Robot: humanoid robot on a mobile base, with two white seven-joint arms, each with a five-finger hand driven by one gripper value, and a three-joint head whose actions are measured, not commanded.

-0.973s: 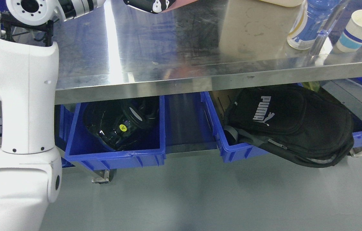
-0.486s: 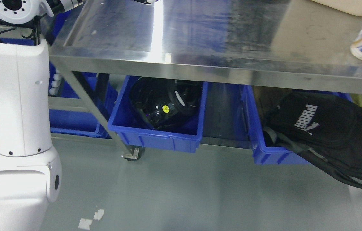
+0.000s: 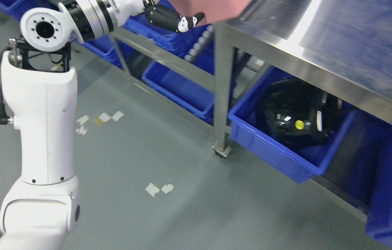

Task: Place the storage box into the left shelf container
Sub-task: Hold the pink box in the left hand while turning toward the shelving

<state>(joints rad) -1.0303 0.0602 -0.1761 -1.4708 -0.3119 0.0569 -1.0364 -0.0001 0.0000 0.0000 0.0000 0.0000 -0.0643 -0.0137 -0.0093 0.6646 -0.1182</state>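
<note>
Gripping a pink storage box [image 3: 210, 8] at 12 o'clock, the left hand [image 3: 168, 19] was curled beneath it; blue shelf bins [image 3: 182, 92] lay to the right, toward 3 o'clock.

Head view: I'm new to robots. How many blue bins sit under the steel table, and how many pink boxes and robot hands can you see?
Blue bins under the steel table: 2, one holding black gear and one cut off at the right
Pink storage box: 1
Robot hands: 1, the left hand, gripping the box
Total: 4
</note>
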